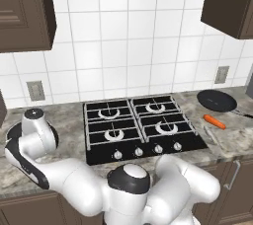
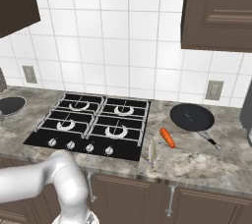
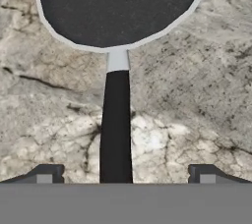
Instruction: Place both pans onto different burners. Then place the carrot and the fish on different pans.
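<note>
My hand (image 3: 125, 176) hangs spread wide over the handle (image 3: 116, 125) of the left pan (image 3: 120, 7), one tip on each side of it and neither touching. In the hand view the handle runs straight up between the tips to a pale neck, then the round black bowl, all lying flat on the mottled stone surface (image 3: 197, 100). From the base views this pan (image 2: 10, 105) sits on the surface to the left of the cooktop (image 1: 143, 128), well apart from it, and my arm folds down over that spot.

All four burners (image 1: 111, 134) are bare. The other pan (image 1: 216, 100) rests on the surface to the right of the cooktop, with the carrot (image 1: 214, 121) just in front of it and the fish (image 1: 211, 135) nearer the front edge beside the carrot. Nothing has been moved onto the stove yet, as far as I can judge.

My worry is the grip. The handle is slim and I would be taking it far from the bowl, so the weight of the pan could twist it in my hand and tip the bowl down. If I close too high, the tips may slide off its rounded top. A drooping pan could also catch a grate on the way over.
</note>
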